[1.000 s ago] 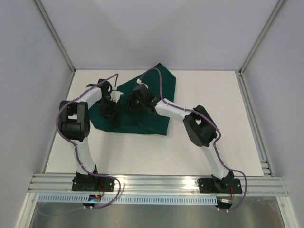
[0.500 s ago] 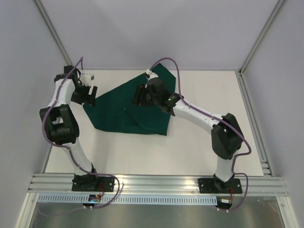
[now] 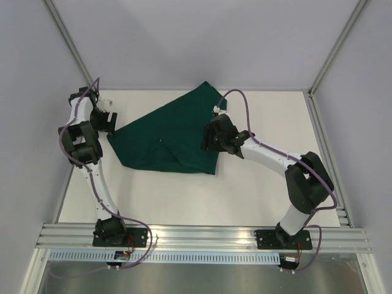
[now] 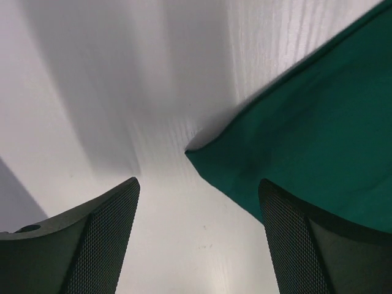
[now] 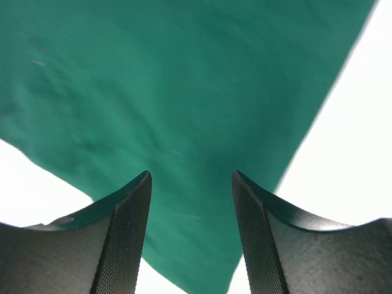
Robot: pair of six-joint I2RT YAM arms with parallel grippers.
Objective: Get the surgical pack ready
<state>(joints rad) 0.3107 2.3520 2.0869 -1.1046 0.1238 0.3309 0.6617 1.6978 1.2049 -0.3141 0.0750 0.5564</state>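
The surgical pack shows only as a dark green cloth (image 3: 171, 138), folded flat into a rough triangle on the white table. My left gripper (image 3: 107, 122) hovers at the cloth's left corner. In the left wrist view it (image 4: 199, 239) is open over bare table, with the cloth's corner (image 4: 294, 141) ahead and running under the right finger. My right gripper (image 3: 211, 139) hangs over the cloth's right edge. From the right wrist it (image 5: 190, 233) is open with nothing between the fingers and the cloth (image 5: 184, 92) below.
White enclosure walls with aluminium posts (image 3: 70, 52) stand close to the left arm and at the back right. An aluminium rail (image 3: 202, 236) runs along the near edge. Bare white tabletop (image 3: 184, 199) lies in front of the cloth.
Both arms have left the middle of the cloth: the left swung out to the far left corner, the right drew back to the right edge. Both jaws opened wider. The cloth now lies flatter.
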